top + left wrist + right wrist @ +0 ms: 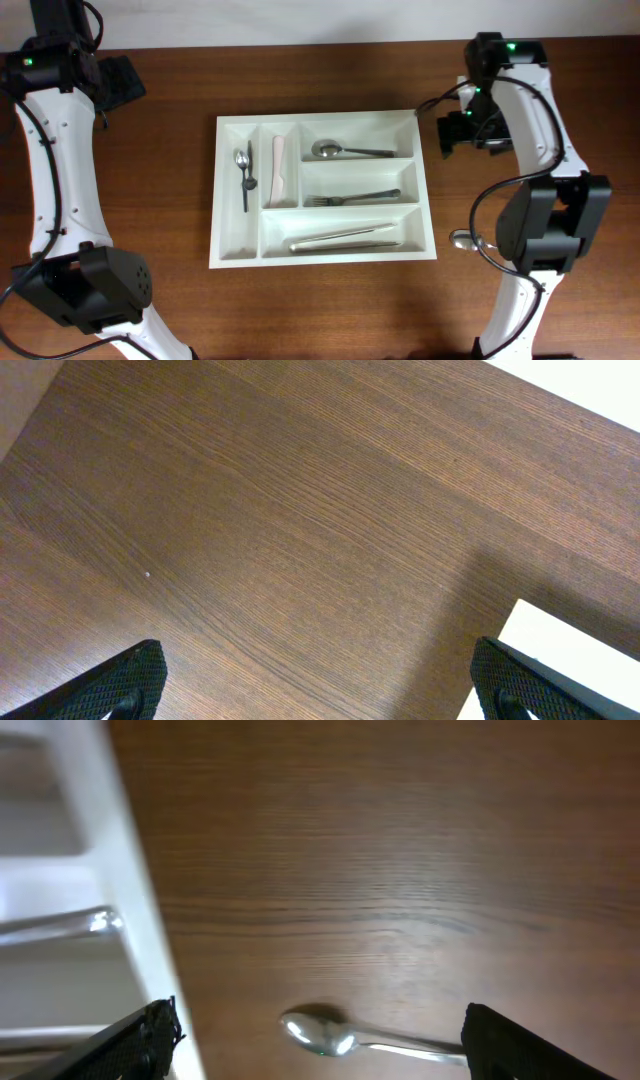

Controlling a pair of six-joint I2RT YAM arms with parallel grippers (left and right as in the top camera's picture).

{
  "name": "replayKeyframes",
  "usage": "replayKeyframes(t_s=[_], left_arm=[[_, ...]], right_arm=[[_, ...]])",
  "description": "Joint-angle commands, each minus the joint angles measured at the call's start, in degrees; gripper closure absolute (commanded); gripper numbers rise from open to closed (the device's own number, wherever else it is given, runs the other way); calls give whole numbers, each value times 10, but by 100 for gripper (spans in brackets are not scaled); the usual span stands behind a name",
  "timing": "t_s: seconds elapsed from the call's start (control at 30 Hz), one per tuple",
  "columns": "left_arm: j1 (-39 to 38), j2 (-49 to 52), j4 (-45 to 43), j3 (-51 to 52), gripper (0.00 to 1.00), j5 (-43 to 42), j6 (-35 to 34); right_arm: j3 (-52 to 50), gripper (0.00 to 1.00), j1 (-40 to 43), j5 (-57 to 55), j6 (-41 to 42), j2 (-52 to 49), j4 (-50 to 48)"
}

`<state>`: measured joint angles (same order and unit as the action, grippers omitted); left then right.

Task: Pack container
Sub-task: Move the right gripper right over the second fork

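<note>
A white cutlery tray (428, 215) sits mid-table. It holds a small spoon (241, 160) with a dark utensil beside it, a pale utensil (279, 170), a spoon (345, 151), a fork (350, 199) and a long metal utensil (345, 238), each in its own compartment. One loose spoon (462, 240) lies on the table right of the tray, partly hidden by the right arm. It also shows in the right wrist view (330, 1032), on the wood below the open right gripper (320, 1028). My right gripper (455, 132) hovers off the tray's far right corner. My left gripper (122, 82) is open and empty at the far left.
The left wrist view shows bare wood under the open left gripper (320, 675) and a corner of the tray (570, 655). The tray's right wall (125, 920) runs along the left of the right wrist view. The right arm's elbow is by the loose spoon.
</note>
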<state>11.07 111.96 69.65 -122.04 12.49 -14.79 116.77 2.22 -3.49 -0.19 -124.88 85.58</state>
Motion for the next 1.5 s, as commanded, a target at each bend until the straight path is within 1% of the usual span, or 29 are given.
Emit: replayKeyframes(t_s=[0.0, 0.17, 0.3, 0.4, 0.53, 0.57, 0.7, 0.8, 0.9, 1.13, 1.27, 1.47], left_arm=[[1, -3, 1, -5, 1, 4, -2], [1, -3, 1, -5, 1, 4, -2], [1, -3, 1, -5, 1, 4, -2], [1, -3, 1, -5, 1, 4, -2], [1, -3, 1, -5, 1, 4, -2], [1, -3, 1, -5, 1, 4, -2], [1, -3, 0, -5, 1, 4, -2], [1, -3, 0, -5, 1, 4, -2], [1, -3, 1, -5, 1, 4, -2], [1, -3, 1, -5, 1, 4, -2], [1, -3, 1, -5, 1, 4, -2], [1, -3, 0, -5, 1, 4, -2]], right_arm=[[-2, 8, 48, -6, 22, 11, -8], [-4, 9, 104, 15, 22, 11, -35], [-4, 8, 130, 16, 11, 9, -73], [-5, 8, 136, 15, -8, 1, -148], [-5, 8, 135, 11, -71, -24, -261], [-5, 5, 135, 11, -87, -33, -288], [-5, 1, 137, 11, -150, -78, -390], [-5, 1, 139, 11, -196, -109, -439], [-5, 1, 141, 11, -221, -137, -466], [-5, 2, 155, 9, -221, -179, -492], [-5, 5, 162, 9, -221, -185, -484], [-5, 6, 167, 9, -221, -185, -472]])
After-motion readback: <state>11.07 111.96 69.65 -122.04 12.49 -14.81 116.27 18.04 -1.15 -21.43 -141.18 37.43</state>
